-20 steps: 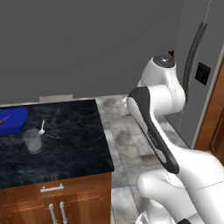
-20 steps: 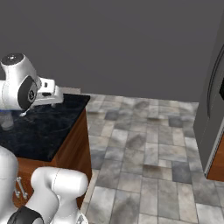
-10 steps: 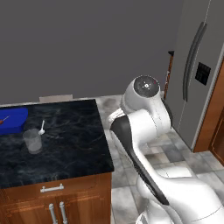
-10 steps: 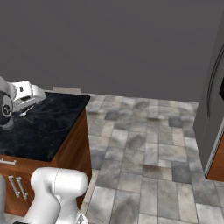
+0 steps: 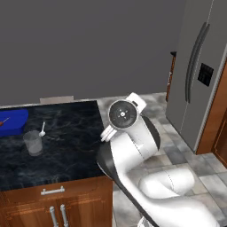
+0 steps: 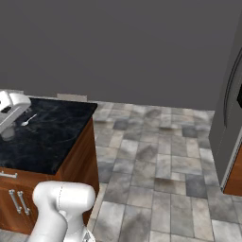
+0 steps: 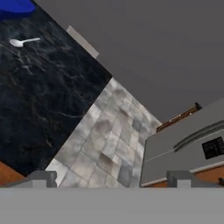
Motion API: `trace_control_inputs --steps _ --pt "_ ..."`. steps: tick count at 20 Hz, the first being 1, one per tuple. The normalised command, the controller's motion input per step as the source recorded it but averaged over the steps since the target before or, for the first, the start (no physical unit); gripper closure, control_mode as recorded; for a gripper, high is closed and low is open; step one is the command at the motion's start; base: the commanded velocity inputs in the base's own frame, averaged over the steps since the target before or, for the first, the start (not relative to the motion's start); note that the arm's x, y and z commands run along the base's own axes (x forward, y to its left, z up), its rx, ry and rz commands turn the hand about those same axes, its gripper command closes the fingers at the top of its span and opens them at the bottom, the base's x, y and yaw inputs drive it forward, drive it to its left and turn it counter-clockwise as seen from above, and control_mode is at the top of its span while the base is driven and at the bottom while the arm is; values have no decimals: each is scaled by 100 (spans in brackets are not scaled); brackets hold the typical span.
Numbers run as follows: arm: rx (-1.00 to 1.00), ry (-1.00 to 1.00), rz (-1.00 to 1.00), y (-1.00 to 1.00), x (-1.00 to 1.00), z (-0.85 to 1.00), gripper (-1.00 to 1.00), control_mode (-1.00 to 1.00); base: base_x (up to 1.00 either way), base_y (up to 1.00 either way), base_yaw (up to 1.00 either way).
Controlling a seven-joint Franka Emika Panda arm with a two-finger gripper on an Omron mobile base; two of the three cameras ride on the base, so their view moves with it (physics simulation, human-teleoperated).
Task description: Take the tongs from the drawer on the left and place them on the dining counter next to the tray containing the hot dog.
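Observation:
In the hand view my gripper is open, its two finger tips wide apart with nothing between them, looking past the counter's end at the floor. The white hand hangs in front of the dining counter, a black marble top on a wooden base. At the counter's far left stands the blue tray with the orange hot dog in it. The tray's corner also shows in the hand view. Below the top, the drawer with its short silver bar handle is shut. The tongs are hidden.
A clear glass and a small white spoon sit on the marble near the tray. Cabinet doors with vertical handles lie under the drawer. A grey fridge stands at the right beyond a tiled floor.
The arm has swung left and folded down toward the counter, drawing the hand back toward me, in front of the counter. The jaws stayed open, and the things on the counter did not move.

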Motion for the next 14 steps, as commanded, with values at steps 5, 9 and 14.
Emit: trace_control_inputs --steps 5,9,14 --pt "-25 -3 0 33 -17 0 -100 -100 0 0 0" --pt "-23 -1 8 49 -12 -12 -100 -100 0 0 0" --pt "-26 0 19 62 -27 -16 -100 -100 0 0 0"
